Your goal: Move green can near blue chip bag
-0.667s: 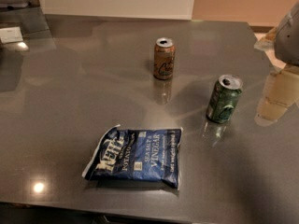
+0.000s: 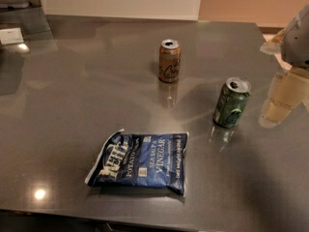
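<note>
The green can [image 2: 231, 102] stands upright on the dark grey table [image 2: 77, 100], right of centre, with its silver top showing. The blue chip bag [image 2: 140, 163] lies flat near the front edge, below and to the left of the can, with a clear gap between them. My gripper [image 2: 285, 98] is a pale shape at the right edge of the view. It is just right of the green can, well above the table, and not touching the can. Part of it is cut off by the frame edge.
A brown-orange can [image 2: 169, 60] stands upright behind the bag, towards the back of the table. The table's right edge runs close behind the gripper. A pale object [image 2: 10, 36] sits at the far left.
</note>
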Robot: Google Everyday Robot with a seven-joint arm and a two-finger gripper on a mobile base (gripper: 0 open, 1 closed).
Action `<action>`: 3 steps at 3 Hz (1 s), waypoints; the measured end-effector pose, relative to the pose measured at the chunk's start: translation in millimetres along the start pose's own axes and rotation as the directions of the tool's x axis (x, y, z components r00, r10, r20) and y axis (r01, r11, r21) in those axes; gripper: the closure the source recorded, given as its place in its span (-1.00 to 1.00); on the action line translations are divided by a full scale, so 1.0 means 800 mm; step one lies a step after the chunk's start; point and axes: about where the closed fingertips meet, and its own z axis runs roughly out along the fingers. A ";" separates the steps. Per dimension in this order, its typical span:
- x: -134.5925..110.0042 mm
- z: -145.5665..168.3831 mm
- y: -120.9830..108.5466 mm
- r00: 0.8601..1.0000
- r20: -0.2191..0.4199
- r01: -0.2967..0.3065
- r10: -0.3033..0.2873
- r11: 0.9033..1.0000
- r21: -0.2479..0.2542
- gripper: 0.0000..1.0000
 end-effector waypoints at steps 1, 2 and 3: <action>-0.001 0.028 -0.020 0.997 0.070 -0.019 0.021 0.999 -0.036 -1.00; -0.005 0.055 -0.033 0.992 0.122 -0.025 0.034 0.997 -0.074 -1.00; -0.009 0.076 -0.039 0.987 0.155 -0.023 0.040 0.994 -0.109 -1.00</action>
